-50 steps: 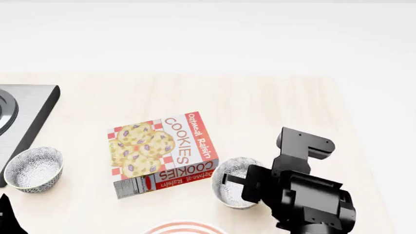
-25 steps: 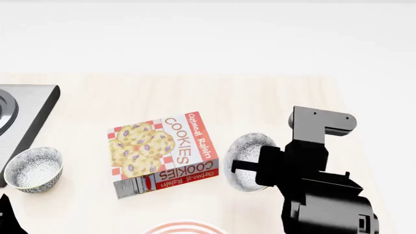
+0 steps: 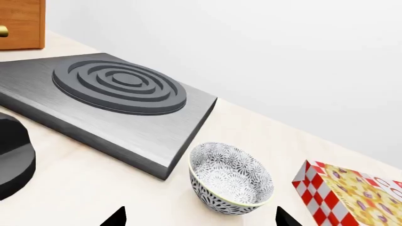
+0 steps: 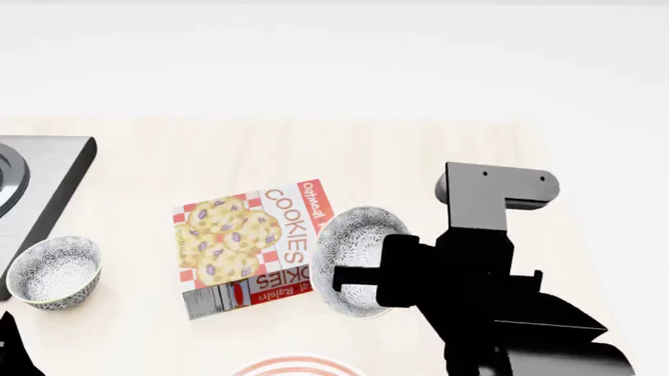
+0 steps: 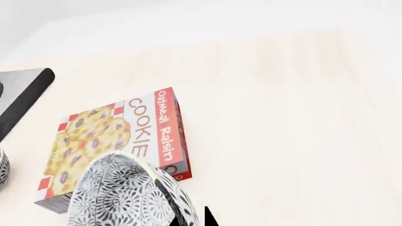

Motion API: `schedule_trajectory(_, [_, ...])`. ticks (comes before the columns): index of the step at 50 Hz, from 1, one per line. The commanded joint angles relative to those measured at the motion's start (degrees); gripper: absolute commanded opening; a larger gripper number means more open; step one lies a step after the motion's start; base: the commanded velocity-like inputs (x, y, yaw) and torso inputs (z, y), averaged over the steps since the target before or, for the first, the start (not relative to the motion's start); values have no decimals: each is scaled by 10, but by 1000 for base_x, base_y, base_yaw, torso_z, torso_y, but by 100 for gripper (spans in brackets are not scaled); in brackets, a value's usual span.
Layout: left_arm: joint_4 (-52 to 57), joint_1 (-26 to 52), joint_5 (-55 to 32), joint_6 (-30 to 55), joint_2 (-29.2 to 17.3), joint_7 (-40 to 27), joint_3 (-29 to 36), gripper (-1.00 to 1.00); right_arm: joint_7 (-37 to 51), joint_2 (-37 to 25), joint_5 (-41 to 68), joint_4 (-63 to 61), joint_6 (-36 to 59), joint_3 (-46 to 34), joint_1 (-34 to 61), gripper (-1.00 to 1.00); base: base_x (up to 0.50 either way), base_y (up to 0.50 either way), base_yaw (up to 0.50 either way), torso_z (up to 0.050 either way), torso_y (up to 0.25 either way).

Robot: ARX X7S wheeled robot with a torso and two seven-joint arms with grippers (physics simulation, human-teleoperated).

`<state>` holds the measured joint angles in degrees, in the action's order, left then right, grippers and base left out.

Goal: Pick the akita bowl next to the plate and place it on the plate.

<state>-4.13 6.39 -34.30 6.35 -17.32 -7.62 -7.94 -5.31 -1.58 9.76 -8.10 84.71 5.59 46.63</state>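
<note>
the small speckled grey-black-and-white akita bowl (image 4: pixel 358 258) is held tilted on its side in the closed jaws of the black right gripper (image 4: pixel 350 279), lifted above the pale wooden table (image 4: pixel 418 157) and overlapping the right edge of the flat red-and-white oatmeal raisin cookie box (image 4: pixel 256 247). only a sliver of the large white red-ringed plate (image 4: pixel 297 366) is seen at the near table edge, below the bowl in the head view. a second speckled bowl (image 3: pixel 230 178) is seen between the left gripper's (image 3: pixel 199 217) wide-spread fingertips, beside the grey metal cooktop slab (image 3: pixel 113 101).
</note>
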Motion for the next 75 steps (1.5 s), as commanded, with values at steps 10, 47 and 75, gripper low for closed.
schedule_trajectory(10, [-4,1,-1,-4,-1,-1,2,100,185,-40,331,23,48,39,-14,-100,0,0,0,0,0])
schedule_trajectory(47, [5,-3,-8,-1,-6,-8,5,100,182,-61,423,65,10,7,-81,-100,0,0,0,0,0])
schedule_trajectory(75, [-5,1,-9,-7,-7,-6,9,100,165,-89,460,68,-2,-55,-110,-100,0,0,0,0,0])
